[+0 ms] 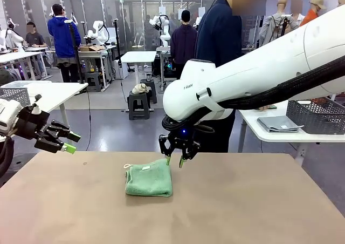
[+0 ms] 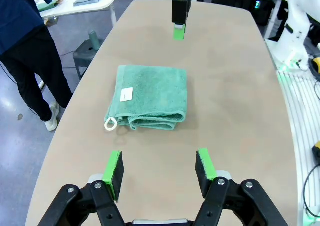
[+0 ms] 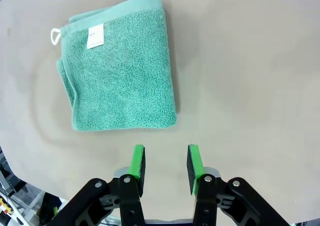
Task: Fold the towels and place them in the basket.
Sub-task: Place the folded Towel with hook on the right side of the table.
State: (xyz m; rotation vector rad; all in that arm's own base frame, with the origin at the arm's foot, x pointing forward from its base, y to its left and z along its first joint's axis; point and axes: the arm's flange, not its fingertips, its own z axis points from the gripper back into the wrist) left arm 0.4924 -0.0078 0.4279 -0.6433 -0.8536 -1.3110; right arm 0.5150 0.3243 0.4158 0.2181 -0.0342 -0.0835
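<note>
place: I am working in a lab hall | signs: people (image 1: 183, 39) are standing among white worktables (image 1: 139, 56) | a stool (image 1: 138, 104) is sitting in the aisle

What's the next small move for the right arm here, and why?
Probably lower the right gripper onto the edge of the green towel nearest it and close. The towel already lies folded on the table. Both grippers are open and empty. The right one hangs well above the table by the towel's right edge, while the left gripper is farther off to the side.
</note>
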